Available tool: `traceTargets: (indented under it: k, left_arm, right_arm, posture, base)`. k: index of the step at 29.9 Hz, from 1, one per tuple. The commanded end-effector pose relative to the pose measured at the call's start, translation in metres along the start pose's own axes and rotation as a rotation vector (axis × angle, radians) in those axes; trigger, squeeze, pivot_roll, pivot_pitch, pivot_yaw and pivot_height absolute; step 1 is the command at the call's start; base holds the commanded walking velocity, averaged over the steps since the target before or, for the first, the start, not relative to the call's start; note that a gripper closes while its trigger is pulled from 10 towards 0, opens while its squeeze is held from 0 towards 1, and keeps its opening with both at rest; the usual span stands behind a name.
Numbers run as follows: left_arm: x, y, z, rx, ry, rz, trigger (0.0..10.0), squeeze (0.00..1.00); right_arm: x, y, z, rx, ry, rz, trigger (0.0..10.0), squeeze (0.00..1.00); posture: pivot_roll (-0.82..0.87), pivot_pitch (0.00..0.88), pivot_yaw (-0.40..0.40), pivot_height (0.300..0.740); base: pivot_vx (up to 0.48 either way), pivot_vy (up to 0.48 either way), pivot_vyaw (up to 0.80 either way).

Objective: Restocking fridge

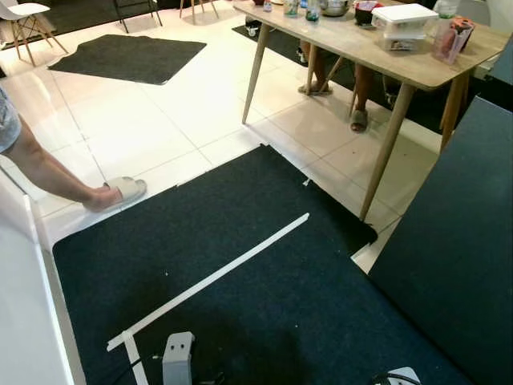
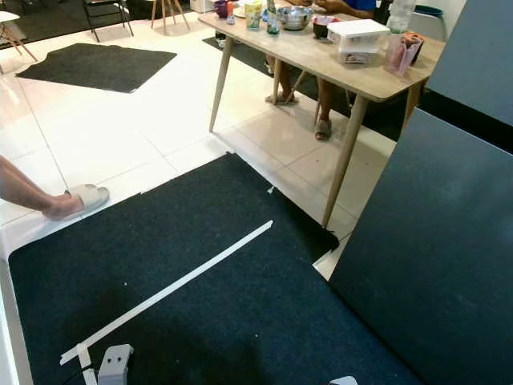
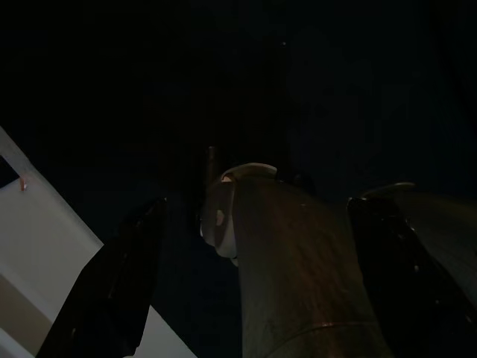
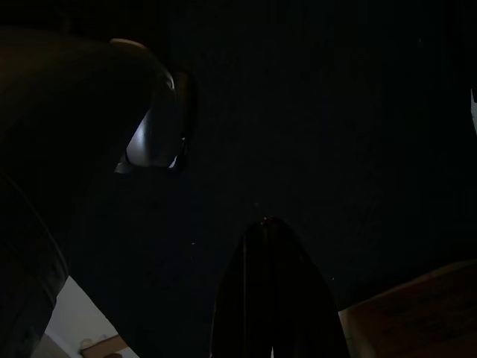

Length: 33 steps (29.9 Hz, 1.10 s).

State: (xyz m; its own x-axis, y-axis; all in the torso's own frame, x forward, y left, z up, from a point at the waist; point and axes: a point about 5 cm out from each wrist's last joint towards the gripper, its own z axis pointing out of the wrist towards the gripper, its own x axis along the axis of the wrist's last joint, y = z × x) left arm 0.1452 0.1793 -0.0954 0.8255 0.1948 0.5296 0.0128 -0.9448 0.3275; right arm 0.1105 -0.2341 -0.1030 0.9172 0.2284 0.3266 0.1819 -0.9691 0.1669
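A black floor mat [image 1: 240, 305] lies under both hanging arms and spreads ahead of them over a white tiled floor [image 1: 144, 120]. Just to the right of the right arm [image 1: 401, 375] stands a tall dark grey panel [image 1: 457, 257]; whether it is the fridge's front cannot be told. A white surface [image 1: 20, 321] rises close on the outer side of the left arm [image 1: 178, 357]. Well ahead of the grippers and to the right stands a wooden table [image 1: 361, 48], with a seated person's sandalled feet [image 1: 358, 120] beneath it. A second dark mat [image 1: 128, 58] lies far ahead to the left. A white tape strip [image 1: 216, 277] runs slantwise across the near mat, just ahead of the left arm. Ahead and left of that arm, a person's foot in a pale slipper [image 1: 120, 191] rests at the mat's edge. On the table sit a lidded plastic box [image 1: 403, 22] and a metal bowl [image 2: 295, 16]. In the dim wrist view, the left gripper [image 3: 268, 201] hangs with its black fingers [image 3: 104, 298] spread wide, pinching nothing. Of the right gripper [image 4: 270, 246] both dark fingers are visible, closed together.
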Motion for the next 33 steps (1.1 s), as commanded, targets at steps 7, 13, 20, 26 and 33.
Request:
traceTargets:
  k: [7, 13, 20, 26, 33]
  left_arm:
    - [-0.0012, -0.0023, -0.0012, -0.003, -0.014, 0.002, 10.0, 0.00]
    - [-0.0016, -0.0024, -0.0014, -0.008, -0.016, -0.005, 10.0, 0.00]
    - [-0.0038, -0.0036, -0.0026, -0.009, -0.022, -0.009, 10.0, 0.00]
    - [-0.0032, -0.0029, -0.0021, -0.012, -0.021, -0.009, 10.0, 0.00]
    - [-0.0032, -0.0018, -0.0016, -0.017, -0.022, -0.007, 10.0, 0.00]
  right_arm:
    - [-0.0019, -0.0043, 0.0002, 0.016, -0.007, 0.004, 10.0, 0.00]
    - [-0.0047, -0.0058, 0.0000, 0.018, -0.013, 0.016, 10.0, 0.00]
    - [-0.0053, -0.0097, 0.0003, 0.020, -0.009, 0.039, 10.0, 0.00]
    - [-0.0041, -0.0099, 0.0004, 0.020, -0.004, 0.053, 10.0, 0.00]
    - [-0.0044, -0.0093, 0.0005, 0.009, -0.010, 0.064, 10.0, 0.00]
  posture:
    - [-0.04, 0.064, 0.009, 0.740]
    - [-0.04, 0.071, 0.014, 0.740]
    - [-0.04, 0.073, 0.015, 0.740]
    - [-0.04, 0.073, 0.014, 0.740]
    - [-0.03, 0.076, 0.015, 0.740]
  base:
    - [0.349, 0.000, 0.00]
    - [0.354, 0.000, 0.00]
    - [0.365, 0.000, 0.00]
    - [0.368, 0.000, 0.00]
    - [0.367, 0.000, 0.00]
